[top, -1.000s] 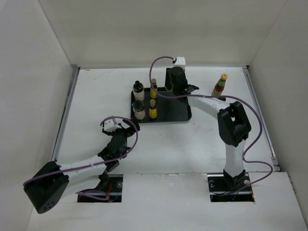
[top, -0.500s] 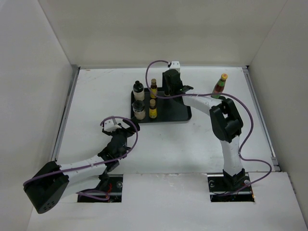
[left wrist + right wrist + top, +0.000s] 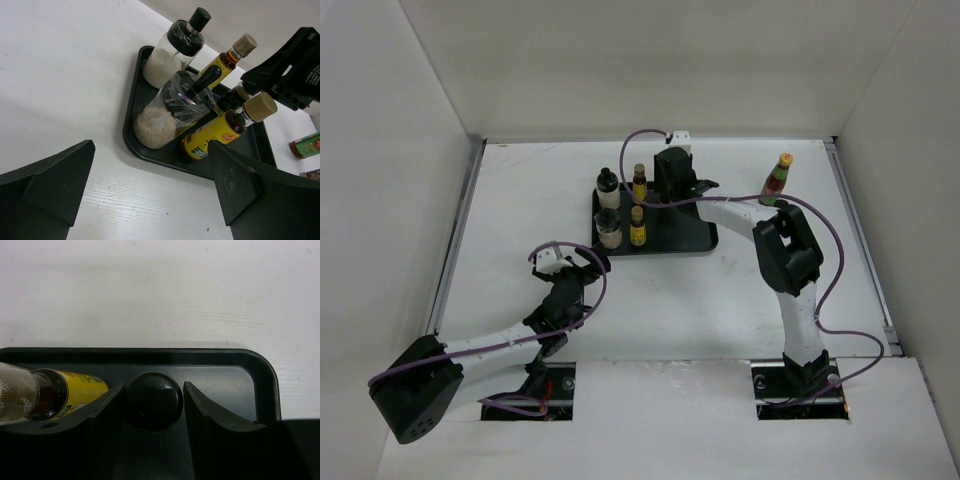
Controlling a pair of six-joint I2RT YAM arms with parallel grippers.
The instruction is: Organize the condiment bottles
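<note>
Placing the short dark bottle in the far row of the black tray is judged the step in hand.

Right gripper: narrowed around the bottle's round black cap, one finger close against each side, apparently gripping. It is over the tray's far edge, just right of the far yellow-labelled bottle. Whether the bottle's base rests on the tray floor cannot be told.

Left gripper: spread wide, holding nothing, right by the tray's near left corner and facing it.

Tray contents, left part: far white bottle, near white bottle, both black-capped. The near yellow-labelled bottle is just right of them. The right part is bare.

Outside the tray: red-green bottle with yellow cap, upright on the surface, right of the tray.

Handling notes:
- Lower straight, with the bottle upright.
- Keep clear of the yellow-labelled neighbour, just beside one finger.
- Seat the base flat inside the rim. The far rim is close, and a base landing on it would likely tip.
- Open only enough to free the cap.
- Withdraw straight up, so neither finger drags the cap or nudges the neighbour.
</note>
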